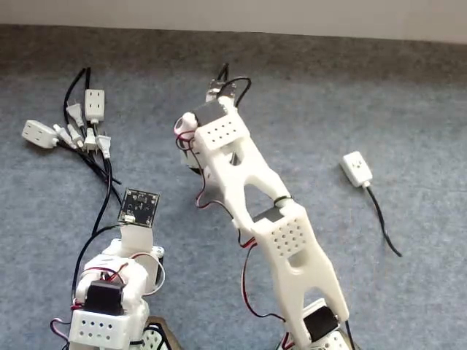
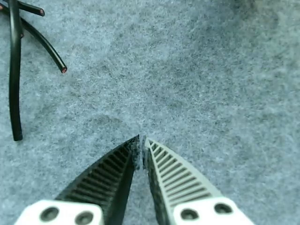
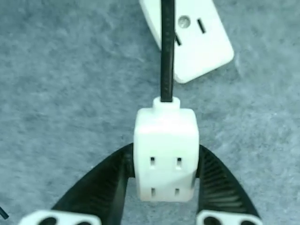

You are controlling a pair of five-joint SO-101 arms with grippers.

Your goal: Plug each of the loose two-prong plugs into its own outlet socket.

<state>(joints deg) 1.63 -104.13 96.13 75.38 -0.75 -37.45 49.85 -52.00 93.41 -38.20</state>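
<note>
right gripper [image 3: 165, 151]: black fingers [image 3: 112, 183] pinching a white socket block [image 3: 166, 131] from both sides, slots face up toward the wrist camera
held block's cord [image 3: 166, 56]: black, runs from the block's far end straight across a second socket block [image 3: 199, 40]
second socket block: flat on the carpet [image 3: 61, 70], just past the held one, tilted, not touching it
right arm [image 1: 284, 233]: stretched out over the middle of the carpet, wrist at the far end
left gripper [image 2: 141, 145]: fingers [image 2: 176, 178] pressed almost together, only a hair of gap, nothing between them, tips just over bare carpet
left arm [image 1: 109, 299]: folded back at the near left corner
black cords [image 2: 16, 79]: on the carpet beside the left gripper, cut ends showing, apart from the tips
loose plugs [image 1: 89, 137]: several white ones bunched at the far left, none plugged in
far-left socket blocks: one [image 1: 93, 104] just behind the plugs, another [image 1: 38, 133] to their left
lone socket block [image 1: 356, 168]: far right, well apart from both arms, black cord trailing toward the near side
</note>
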